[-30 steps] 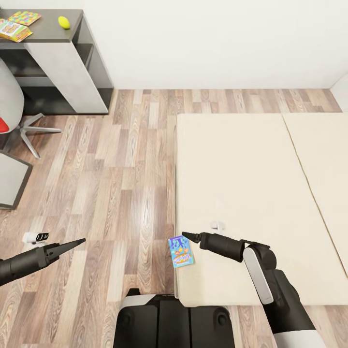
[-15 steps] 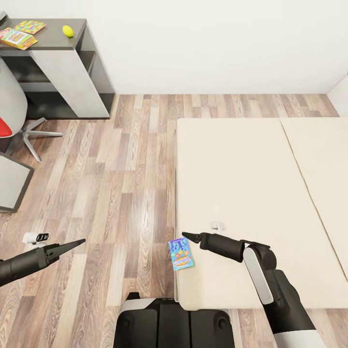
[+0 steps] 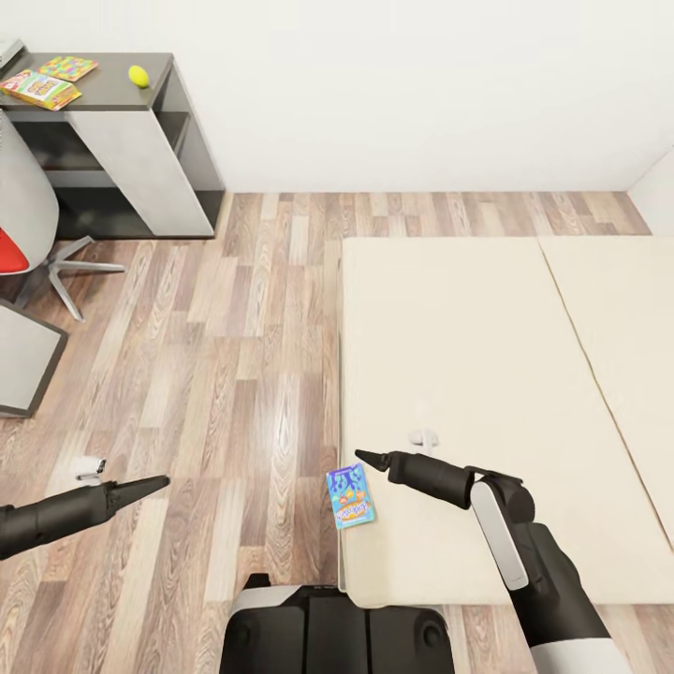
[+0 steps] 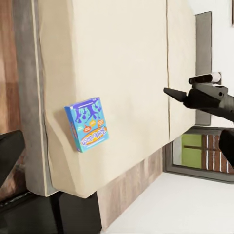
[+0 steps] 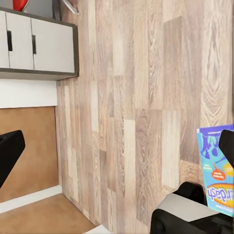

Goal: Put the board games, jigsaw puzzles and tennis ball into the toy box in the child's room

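A small blue board game (image 3: 351, 496) with orange print lies flat at the near left corner of the cream bed (image 3: 468, 356). It is also in the left wrist view (image 4: 87, 123) and the right wrist view (image 5: 214, 170). My right gripper (image 3: 358, 456) hovers open just above and beside it, holding nothing. My left gripper (image 3: 161, 482) hangs open over the wood floor, well left of the bed. On the dark table (image 3: 103, 80) at the far left lie a multicolour board game (image 3: 39, 89), a jigsaw puzzle (image 3: 67, 66) and the tennis ball (image 3: 139, 76). The toy box is out of view.
A grey swivel chair (image 3: 28, 215) with a red object on its seat stands before the table. A grey slab (image 3: 23, 360) lies at the left edge. Wood floor (image 3: 243, 356) spans between table and bed. My base (image 3: 337, 627) touches the bed's corner.
The whole head view has shifted, so the table and wall sit lower and further right in the picture. My left arm has dropped slightly. The blue board game and right gripper have not moved.
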You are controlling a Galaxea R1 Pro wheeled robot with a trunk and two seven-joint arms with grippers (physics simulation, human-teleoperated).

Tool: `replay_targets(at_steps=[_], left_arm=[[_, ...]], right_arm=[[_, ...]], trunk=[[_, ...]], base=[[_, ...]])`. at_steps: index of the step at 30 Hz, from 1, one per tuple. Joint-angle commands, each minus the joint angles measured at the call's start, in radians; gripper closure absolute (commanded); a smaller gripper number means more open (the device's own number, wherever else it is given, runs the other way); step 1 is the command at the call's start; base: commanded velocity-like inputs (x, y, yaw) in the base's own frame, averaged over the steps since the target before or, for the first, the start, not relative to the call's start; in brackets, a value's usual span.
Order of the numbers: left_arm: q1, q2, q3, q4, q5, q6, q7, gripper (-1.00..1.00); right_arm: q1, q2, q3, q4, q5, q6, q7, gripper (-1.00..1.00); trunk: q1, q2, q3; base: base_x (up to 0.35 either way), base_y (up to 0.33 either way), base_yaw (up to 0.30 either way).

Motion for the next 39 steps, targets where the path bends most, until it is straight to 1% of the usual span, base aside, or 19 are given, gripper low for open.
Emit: replay_targets(at_steps=[1, 4, 10, 13, 19, 20, 22, 23, 24, 25, 26, 29, 33, 39], left_arm=[[0.0, 0.0, 0.0, 0.0, -0.003, 0.01, 0.009, -1.0], [0.0, -0.002, -0.002, 0.0, -0.01, 0.01, 0.092, -1.0], [-0.001, -0.004, -0.003, 0.0, -0.012, 0.0, 0.207, -1.0], [-0.001, -0.007, -0.004, 0.0, -0.013, -0.006, 0.236, -1.0], [-0.001, -0.013, -0.006, 0.008, -0.015, -0.01, 0.27, -1.0], [-0.001, -0.014, -0.006, 0.009, -0.016, -0.011, 0.289, -1.0], [-0.001, -0.014, -0.007, 0.012, -0.015, -0.02, 0.348, -1.0], [-0.001, -0.015, -0.007, 0.013, -0.015, -0.025, 0.366, -1.0], [-0.001, -0.018, -0.009, 0.014, -0.014, -0.035, 0.402, -1.0], [-0.001, -0.023, -0.015, 0.014, -0.013, -0.043, 0.438, -1.0], [-0.001, -0.027, -0.019, 0.014, -0.013, -0.046, 0.454, -1.0], [-0.002, -0.045, -0.057, 0.015, -0.014, -0.056, 0.527, -1.0], [-0.002, -0.051, -0.097, 0.016, -0.014, -0.058, 0.568, -1.0], [-0.002, -0.052, -0.109, 0.018, -0.014, -0.059, 0.593, -1.0]], right_arm=[[0.0, 0.0, 0.0, 0.004, -0.001, 0.0, 0.001, -1.0], [0.0, 0.0, 0.0, 0.04, 0.0, -0.021, 0.0, -1.0], [0.0, -0.003, -0.002, 0.084, 0.001, -0.062, 0.001, -1.0], [0.0, -0.008, -0.002, 0.097, 0.001, -0.075, 0.0, -1.0], [0.0, -0.012, -0.002, 0.124, 0.001, -0.083, -0.001, -1.0], [0.0, -0.012, -0.002, 0.134, 0.001, -0.087, -0.001, -1.0], [-0.001, -0.012, -0.002, 0.159, 0.001, -0.112, -0.001, -1.0], [-0.001, -0.012, -0.002, 0.165, 0.001, -0.12, -0.001, -1.0], [-0.001, -0.013, -0.003, 0.179, 0.001, -0.134, -0.001, -1.0], [-0.001, -0.013, -0.003, 0.192, 0.001, -0.144, 0.0, -1.0], [-0.002, -0.013, -0.003, 0.197, 0.001, -0.147, 0.0, -1.0], [-0.001, -0.014, -0.003, 0.213, 0.001, -0.16, 0.0, -1.0], [-0.002, -0.014, -0.003, 0.224, 0.002, -0.174, -0.001, -1.0], [-0.002, -0.014, -0.002, 0.246, 0.004, -0.218, 0.001, -1.0]], trunk=[[0.001, -0.001, 0.001], [0.001, -0.001, 0.006], [0.001, -0.001, 0.015], [0.001, -0.001, 0.02], [0.001, -0.001, 0.03], [0.001, -0.001, 0.032], [0.001, -0.001, 0.035], [0.001, -0.001, 0.037], [0.001, -0.001, 0.038], [0.001, -0.001, 0.04], [0.001, -0.001, 0.042], [0.001, -0.001, 0.047], [0.001, -0.001, 0.053], [0.001, -0.001, 0.063]], base=[[0.0, 0.0, 0.0], [0.0, 0.0, 0.0], [0.0, 0.0, 0.0], [0.0, 0.0, 0.0], [0.0, 0.0, 0.0], [0.0, 0.0, 0.0], [0.0, 0.0, 0.0], [0.0, 0.0, 0.0], [0.0, 0.0, 0.0], [0.0, 0.0, 0.0], [0.0, 0.0, 0.0], [0.0, 0.0, 0.0], [0.0, 0.0, 0.0], [0.0, 0.0, 0.0]])
